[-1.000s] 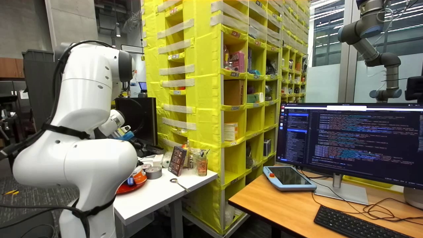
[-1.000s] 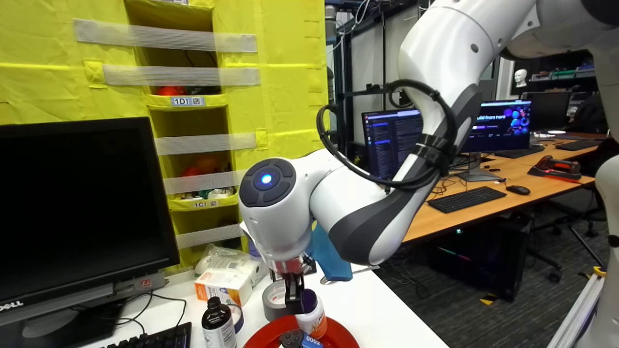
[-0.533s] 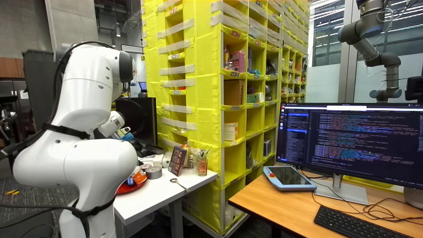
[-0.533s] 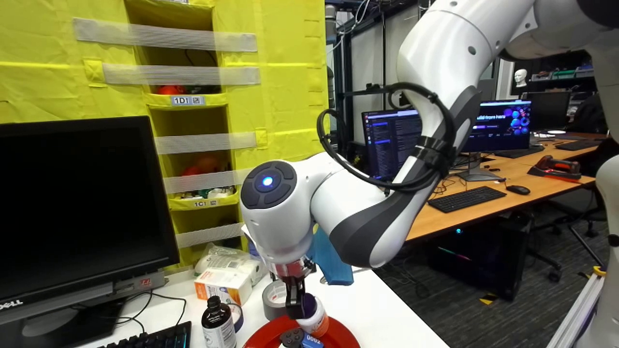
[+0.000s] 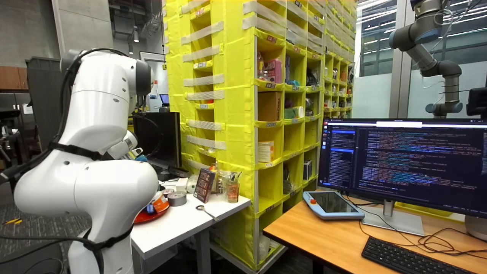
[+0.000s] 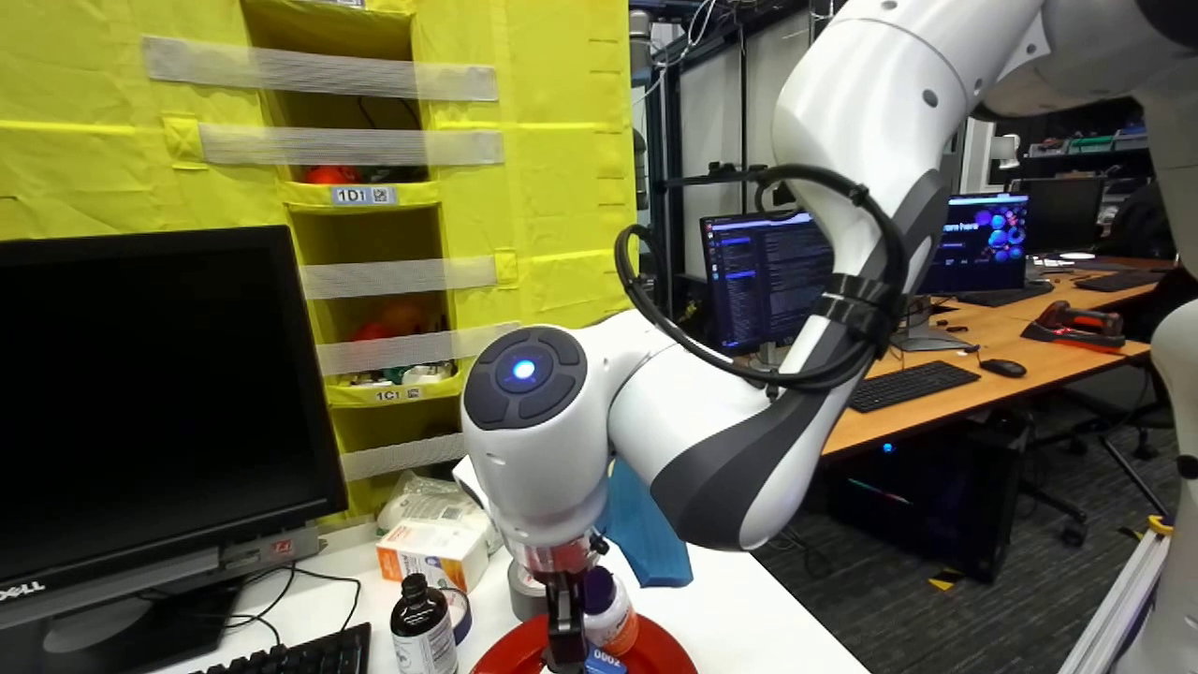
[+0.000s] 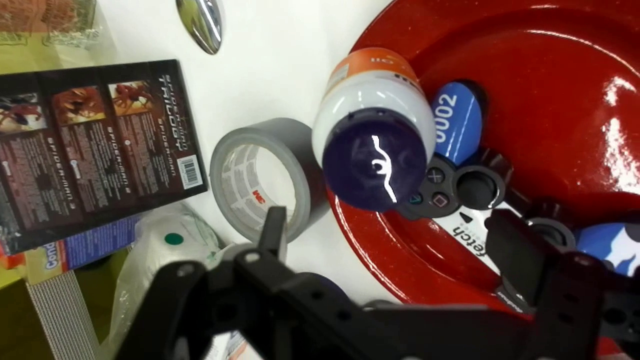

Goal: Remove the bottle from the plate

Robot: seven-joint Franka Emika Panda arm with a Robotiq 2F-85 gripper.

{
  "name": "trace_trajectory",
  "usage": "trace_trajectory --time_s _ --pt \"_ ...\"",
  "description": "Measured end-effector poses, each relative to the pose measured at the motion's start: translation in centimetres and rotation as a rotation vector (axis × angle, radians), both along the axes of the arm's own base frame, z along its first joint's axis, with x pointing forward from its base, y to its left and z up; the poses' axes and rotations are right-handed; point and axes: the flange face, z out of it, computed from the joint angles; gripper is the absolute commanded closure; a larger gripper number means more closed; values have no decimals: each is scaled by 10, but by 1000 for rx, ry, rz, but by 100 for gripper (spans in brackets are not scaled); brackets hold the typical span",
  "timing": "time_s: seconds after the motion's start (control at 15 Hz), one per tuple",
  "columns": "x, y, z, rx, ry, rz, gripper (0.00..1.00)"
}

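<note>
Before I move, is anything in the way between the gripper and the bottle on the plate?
Nothing visible stands between the open gripper and the bottle in the wrist view. Near the bottle, though, are a roll of tape on the table and a game controller on the plate; the gripper might brush either.

Arm (image 6: pixel 861 131) arches overhead, wrist (image 6: pixel 538 459) hangs low, blue light (image 6: pixel 523 370) glowing on top; gripper (image 7: pixel 387 217) points down, fingers (image 7: pixel 517 252) spread wide!
</note>
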Motion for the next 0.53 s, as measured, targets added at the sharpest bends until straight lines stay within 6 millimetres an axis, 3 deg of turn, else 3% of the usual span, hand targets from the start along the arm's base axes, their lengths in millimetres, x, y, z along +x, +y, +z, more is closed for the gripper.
trace_trajectory --time_s 0.27,0.53 --pt "1 -2 -2 0 3 -5 0" --pt "15 -15 -10 -10 14 -47 0"
